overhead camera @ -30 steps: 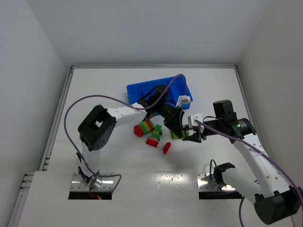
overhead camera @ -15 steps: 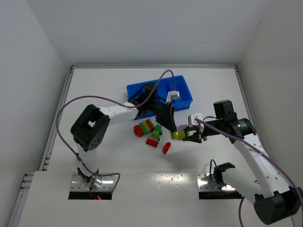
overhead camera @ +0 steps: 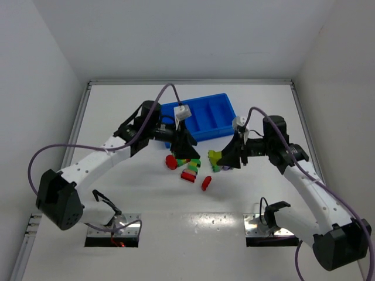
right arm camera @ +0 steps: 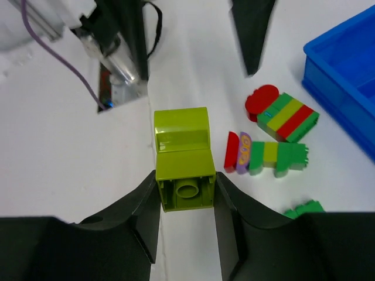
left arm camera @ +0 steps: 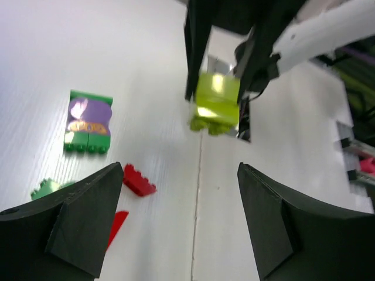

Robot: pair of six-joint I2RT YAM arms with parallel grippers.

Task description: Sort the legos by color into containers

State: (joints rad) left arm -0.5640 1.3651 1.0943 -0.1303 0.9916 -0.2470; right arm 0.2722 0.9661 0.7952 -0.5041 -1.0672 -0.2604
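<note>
My right gripper (right arm camera: 186, 196) is shut on a lime-green lego (right arm camera: 183, 164) and holds it above the table, in the top view (overhead camera: 214, 156) just right of the loose legos. My left gripper (left arm camera: 181, 228) stands open and empty, facing that brick (left arm camera: 215, 104) from a short way off. On the table lie a striped stack with a round red end (right arm camera: 281, 114), a red-purple-green-yellow stack (right arm camera: 266, 155), a green and purple piece (left arm camera: 88, 123) and a red brick (left arm camera: 139, 180). The blue tray of containers (overhead camera: 202, 133) stands behind them.
Another red lego (overhead camera: 205, 183) lies nearest the arm bases. A green piece (right arm camera: 304, 208) shows beside my right finger. The left arm's purple cable (overhead camera: 161, 93) arcs over the tray's left end. White walls close the table on three sides.
My left gripper let go, opened and drew back left, away from the lime-green lego. My right gripper kept that brick and swung up and left; a green and purple piece stayed on the table.
</note>
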